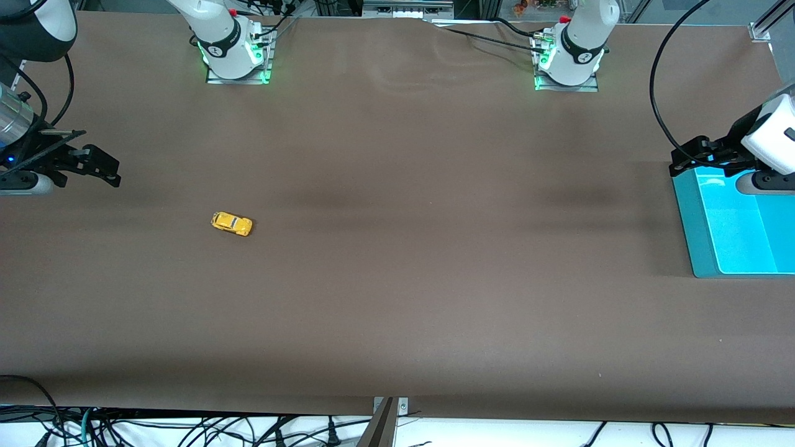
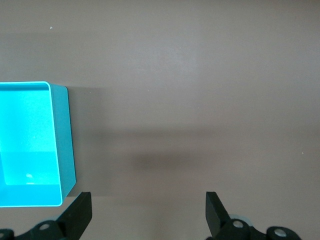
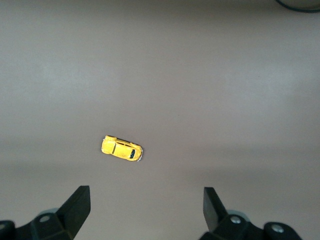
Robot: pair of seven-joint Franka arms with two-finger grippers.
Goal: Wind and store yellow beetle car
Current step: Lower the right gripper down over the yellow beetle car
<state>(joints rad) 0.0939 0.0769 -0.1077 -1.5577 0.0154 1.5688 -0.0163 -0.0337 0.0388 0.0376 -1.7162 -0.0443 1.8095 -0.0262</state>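
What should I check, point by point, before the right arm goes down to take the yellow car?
1. Yellow beetle car on its wheels, free on the table: ok.
2. Right gripper jaws open, nothing held: ok.
3. Right gripper directly over the car: not ok; it is up in the air toward the right arm's end of the table, off to one side of the car.
4. Nothing close around the car to block the jaws: ok.
5. Turquoise bin at the left arm's end, open and with nothing in it as far as can be seen: ok.
6. Left gripper jaws open, hanging at the bin's edge, well away from the car: ok.
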